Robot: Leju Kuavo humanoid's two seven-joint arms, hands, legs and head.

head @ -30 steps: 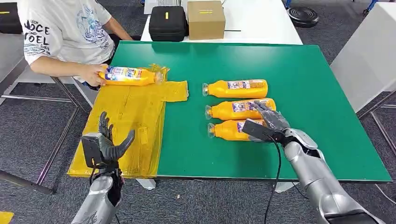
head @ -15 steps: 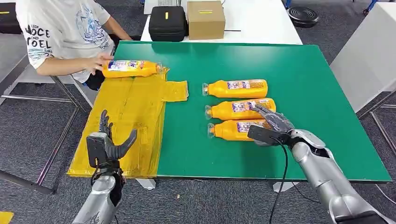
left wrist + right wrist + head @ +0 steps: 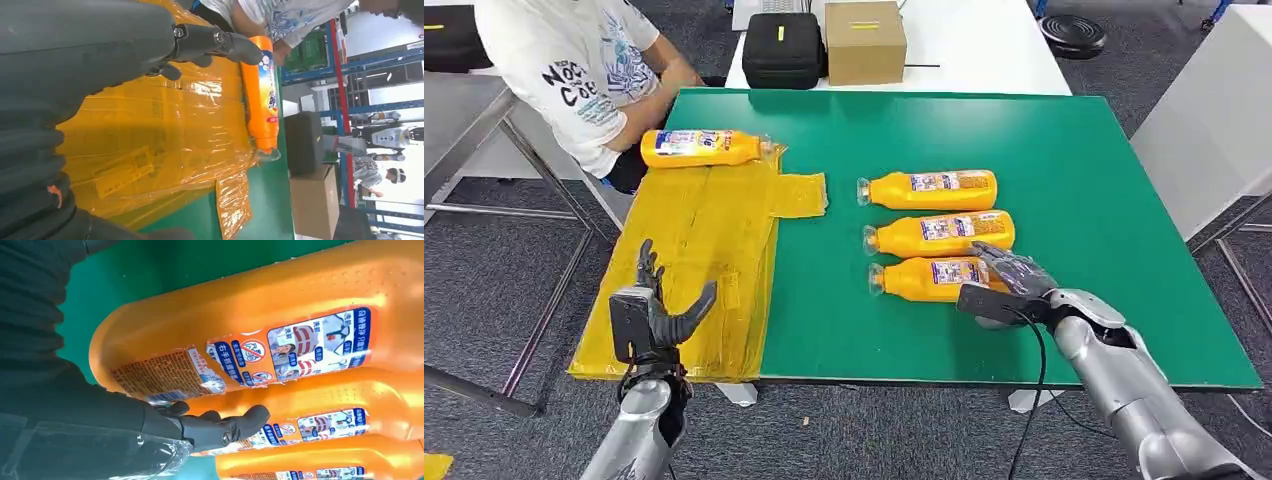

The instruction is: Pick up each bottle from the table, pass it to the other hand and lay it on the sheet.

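Observation:
Three orange bottles lie side by side on the green table (image 3: 1084, 180), caps to the left: far (image 3: 929, 188), middle (image 3: 939, 235) and nearest (image 3: 924, 278). My right hand (image 3: 1009, 280) hovers at the nearest bottle's base end, fingers spread and gripping nothing. The right wrist view has that nearest bottle (image 3: 250, 330) close up, with my fingers (image 3: 220, 427) beside it. A fourth bottle (image 3: 699, 147) lies at the far end of the yellow sheet (image 3: 704, 250). My left hand (image 3: 656, 308) stands open and empty above the sheet's near edge, fingers (image 3: 215, 40) spread toward the fourth bottle (image 3: 262, 100).
A person in a white T-shirt (image 3: 584, 60) sits at the table's far left corner, by the sheet. A black case (image 3: 782, 48) and a cardboard box (image 3: 864, 40) stand on the white table behind. Bare green surface stretches to the right of the bottles.
The person let go of the bottle on the sheet and drew the arm back. My right hand slid back toward me, from the middle bottle to the nearest bottle's base.

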